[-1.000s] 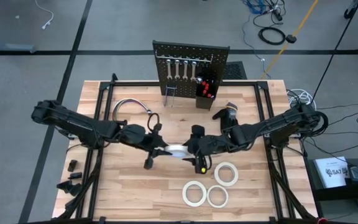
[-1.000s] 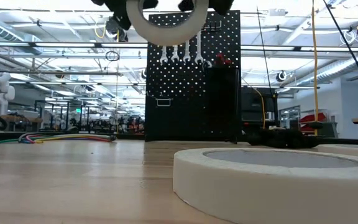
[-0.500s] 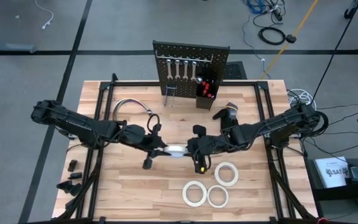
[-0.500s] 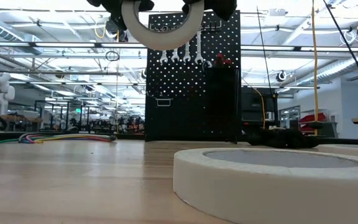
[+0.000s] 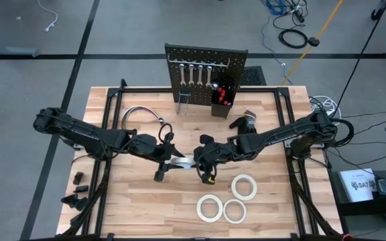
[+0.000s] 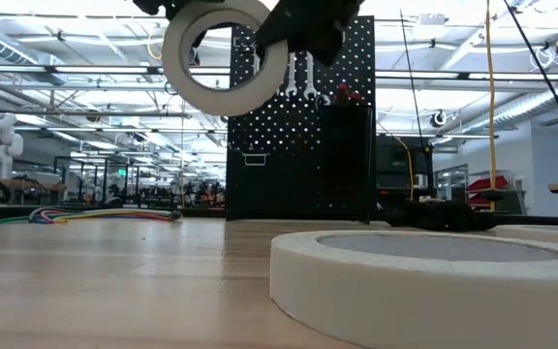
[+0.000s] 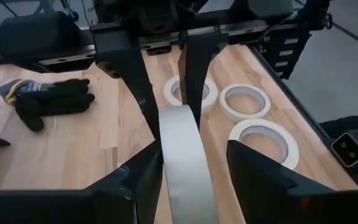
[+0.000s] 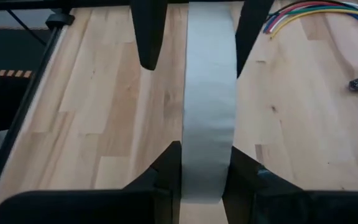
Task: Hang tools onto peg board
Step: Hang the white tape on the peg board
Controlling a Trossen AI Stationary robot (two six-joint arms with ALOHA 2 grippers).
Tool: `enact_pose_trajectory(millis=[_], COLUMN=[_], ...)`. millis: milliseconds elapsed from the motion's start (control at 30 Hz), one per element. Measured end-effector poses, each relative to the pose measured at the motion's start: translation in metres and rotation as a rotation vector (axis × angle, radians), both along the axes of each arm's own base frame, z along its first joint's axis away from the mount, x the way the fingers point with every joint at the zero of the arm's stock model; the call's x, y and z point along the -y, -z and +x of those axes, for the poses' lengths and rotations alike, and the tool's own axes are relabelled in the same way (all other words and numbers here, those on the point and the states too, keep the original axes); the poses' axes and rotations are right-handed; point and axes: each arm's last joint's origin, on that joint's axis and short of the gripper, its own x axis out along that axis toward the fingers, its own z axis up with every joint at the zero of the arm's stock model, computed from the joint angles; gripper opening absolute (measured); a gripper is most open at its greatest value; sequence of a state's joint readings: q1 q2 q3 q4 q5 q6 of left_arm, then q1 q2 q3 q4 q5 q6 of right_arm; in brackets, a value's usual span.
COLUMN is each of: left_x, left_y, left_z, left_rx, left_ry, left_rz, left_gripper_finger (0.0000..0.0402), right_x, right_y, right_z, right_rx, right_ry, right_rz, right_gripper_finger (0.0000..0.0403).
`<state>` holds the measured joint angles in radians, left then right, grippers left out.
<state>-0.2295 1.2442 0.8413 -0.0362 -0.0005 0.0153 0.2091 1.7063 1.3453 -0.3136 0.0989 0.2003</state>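
Since half a second ago the white tape roll [image 6: 225,56] has passed from one tool to the other: the left tool [image 5: 177,161] has spread its fingers and the right tool [image 5: 196,159] has closed on the roll and turned it, so that in the low view the whole ring now shows, tilted, where only its lower arc showed before.

Now the roll hangs in the air above the middle of the wooden slatted worktop [image 5: 139,207], held on edge. In the right wrist view the right tool's two dark fingers [image 8: 166,163] press on both sides of the white band [image 8: 209,99]. In the left wrist view the left tool's fingers [image 7: 251,163] stand apart on either side of the band [image 7: 183,155], with a clear gap on one side, no longer gripping it.

Three more white tape rolls [image 5: 244,187] lie flat toward the worktop's front edge, right of the middle, close together. A black work glove [image 5: 244,121] lies nearer the back right corner, and a curved bundle of coloured cables nearer the back left.

At the middle of the back edge stands the upright black perforated peg board [image 5: 205,56]. Four silver wrenches [image 5: 196,73] hang in a row on its front, and red-handled tools [image 5: 222,96] stick out of its small black box bin.
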Motion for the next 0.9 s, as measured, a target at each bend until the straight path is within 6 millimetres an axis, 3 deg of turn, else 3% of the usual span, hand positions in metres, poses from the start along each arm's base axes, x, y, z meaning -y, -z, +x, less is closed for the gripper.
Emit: enact_pose_trajectory(millis=[300,433,600,767,833,900], left_x=[-0.002,-0.002,-0.005,-0.007,-0.007,-0.007], left_y=[0.003,0.003,0.003,0.003,0.003,0.004], left_z=[-0.005,-0.005,-0.005,-0.005,-0.006,-0.008], left_rx=[-0.039,-0.037,-0.039,-0.042,-0.040,-0.059], left_ry=[0.019,0.019,-0.006,-0.074,-0.072,-0.074], left_rz=[0.073,0.089,0.097,0.141,0.146,0.160], left_gripper_finger=[0.0169,0.0134,0.0063,0.0063,0.0063,0.0063], right_x=[0.009,0.009,0.009,0.010,0.012,0.015], right_y=[0.000,0.000,0.001,0.001,0.001,-0.002], right_z=[0.002,0.002,0.002,0.002,0.002,0.000], right_rx=[0.000,-0.001,-0.010,-0.004,-0.003,-0.003], right_ry=[0.003,-0.006,0.002,-0.011,-0.016,-0.021], right_rz=[0.000,0.008,-0.003,-0.044,-0.058,-0.072], right_gripper_finger=[0.0068,0.0068,0.0068,0.0068,0.0090,0.0141])
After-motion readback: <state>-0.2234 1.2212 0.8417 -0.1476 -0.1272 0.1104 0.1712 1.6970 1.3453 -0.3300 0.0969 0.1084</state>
